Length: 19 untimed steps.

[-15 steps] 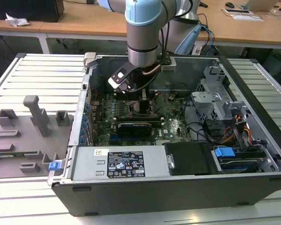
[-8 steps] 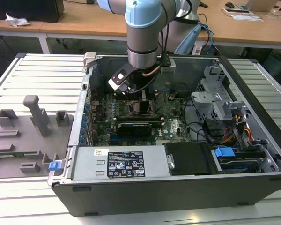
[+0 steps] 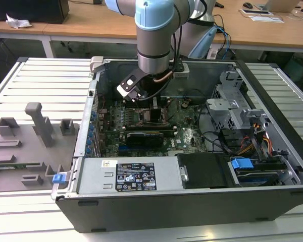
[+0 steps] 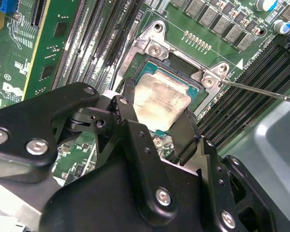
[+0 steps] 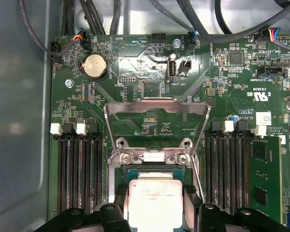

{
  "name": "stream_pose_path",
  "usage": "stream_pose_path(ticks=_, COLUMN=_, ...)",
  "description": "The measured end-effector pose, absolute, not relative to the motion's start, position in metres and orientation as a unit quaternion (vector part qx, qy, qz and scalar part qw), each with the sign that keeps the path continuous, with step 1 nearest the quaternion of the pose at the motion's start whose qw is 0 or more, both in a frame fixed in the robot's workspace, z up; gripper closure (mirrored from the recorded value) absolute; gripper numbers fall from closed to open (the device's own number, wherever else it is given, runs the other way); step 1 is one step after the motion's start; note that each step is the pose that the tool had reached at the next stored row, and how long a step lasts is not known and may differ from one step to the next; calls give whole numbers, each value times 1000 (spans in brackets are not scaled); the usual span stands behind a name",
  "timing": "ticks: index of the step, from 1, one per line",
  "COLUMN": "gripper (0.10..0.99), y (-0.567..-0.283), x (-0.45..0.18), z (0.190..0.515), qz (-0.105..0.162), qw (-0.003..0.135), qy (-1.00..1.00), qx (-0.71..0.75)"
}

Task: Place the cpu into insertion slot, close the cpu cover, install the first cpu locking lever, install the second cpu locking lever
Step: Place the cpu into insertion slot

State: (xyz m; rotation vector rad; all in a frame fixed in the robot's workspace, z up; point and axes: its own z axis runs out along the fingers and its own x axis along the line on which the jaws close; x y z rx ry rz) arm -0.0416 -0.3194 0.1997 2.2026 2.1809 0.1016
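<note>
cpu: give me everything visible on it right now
The cpu is a small flat square chip with a pale silvery metal lid, smudged and faintly printed, on a green base that shows at its edges. It lies lid up over the slot, held on two opposite edges by the gripper fingers. Whether it is fully seated cannot be told. The cover stands open beyond it.

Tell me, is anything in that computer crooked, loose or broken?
Nothing looks broken, just unfinished: the cpu cover stands swung up, a thin locking lever sticks out free, and the gripper grips the cpu over the insertion slot. I cannot tell whether the chip sits flat.
</note>
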Motion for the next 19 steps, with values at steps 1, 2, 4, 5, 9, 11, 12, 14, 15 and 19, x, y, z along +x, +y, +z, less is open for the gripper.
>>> stream_pose_path(ticks=1, gripper=537, y=-319, x=-42, z=200, qz=33, qw=20, qy=703, qx=710)
stream_pose_path(ticks=2, gripper=537, y=-319, x=-42, z=200, qz=33, qw=20, qy=703, qx=710)
stream_pose_path(ticks=4, gripper=471, y=-319, x=-42, z=200, qz=33, qw=20, qy=703, qx=710)
stream_pose_path(ticks=5, gripper=471, y=-319, x=-42, z=200, qz=33, qw=20, qy=703, qx=710)
stream_pose_path(ticks=9, gripper=471, y=-318, x=-42, z=200, qz=33, qw=20, qy=703, qx=710)
stream_pose_path(ticks=11, gripper=471, y=-317, x=-42, z=199, qz=34, qw=19, qy=703, qx=710)
stream_pose_path(ticks=12, gripper=471, y=-317, x=-42, z=199, qz=34, qw=19, qy=703, qx=710)
stream_pose_path(ticks=14, gripper=471, y=-316, x=-42, z=199, qz=34, qw=19, qy=703, qx=710)
stream_pose_path(ticks=15, gripper=471, y=-316, x=-42, z=199, qz=34, qw=19, qy=703, qx=710)
stream_pose_path(ticks=19, gripper=471, y=-316, x=-42, z=202, qz=34, qw=19, qy=703, qx=710)
